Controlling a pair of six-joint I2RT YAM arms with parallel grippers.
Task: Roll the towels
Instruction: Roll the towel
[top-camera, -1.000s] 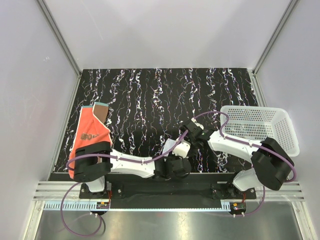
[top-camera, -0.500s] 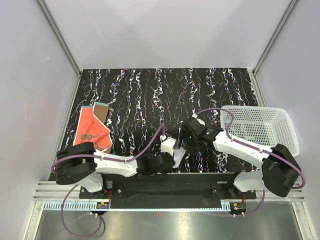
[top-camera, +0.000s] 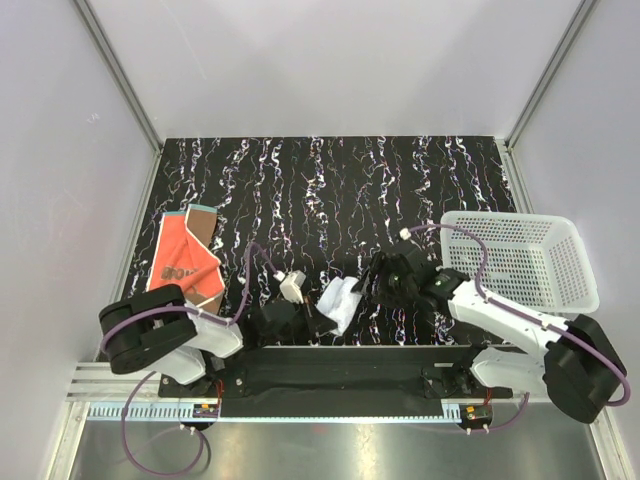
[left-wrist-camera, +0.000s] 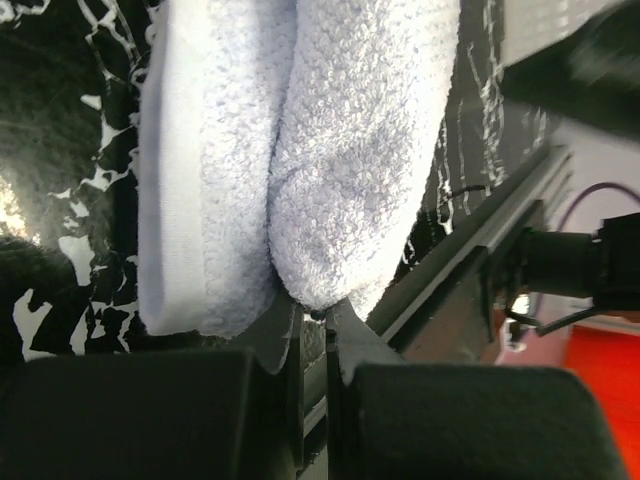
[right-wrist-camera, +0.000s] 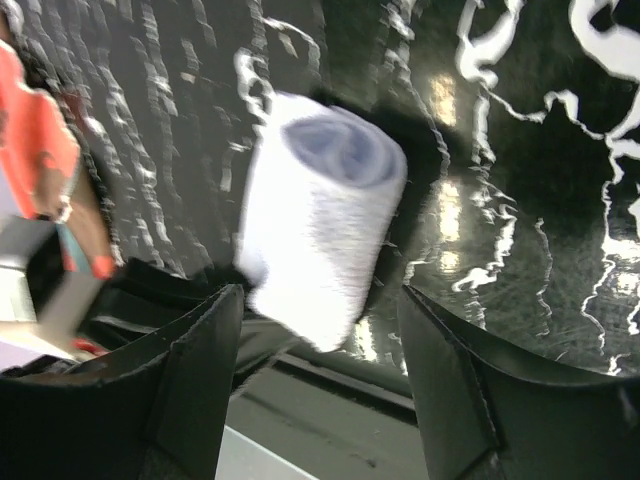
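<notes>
Towels first: the small white terry towel is rolled into a short fat cylinder and sits near the front edge of the black marble-look tabletop with white veins, right between the two arms. The orange towel, a soft cloth with a brownish reverse and white print, is well apart from it on the left side of the table. It's mostly flat, with one corner flipped over so the brown shows.

From the top camera you can't really make out what the left gripper is doing, it's just a dark lump touching the roll's near-left side. The left wrist view sorts that out. The two black fingers are pressed almost together and nip the very bottom tip of the white terry towel, which fills the upper frame as two fuzzy lobes with a crease down the middle.

The right wrist view is a bit blurry, but it gives the roll end-on, so you can see the spiral of layers that neither other view shows. The right gripper has its jaws spread wide, one finger on each side of the frame. The roll lies just beyond the tips and neither pad touches it. A sliver of the orange towel pokes in at the left edge there too.

The overhead best shows the white perforated plastic basket, over at the right edge of the table beside the right arm.
</notes>
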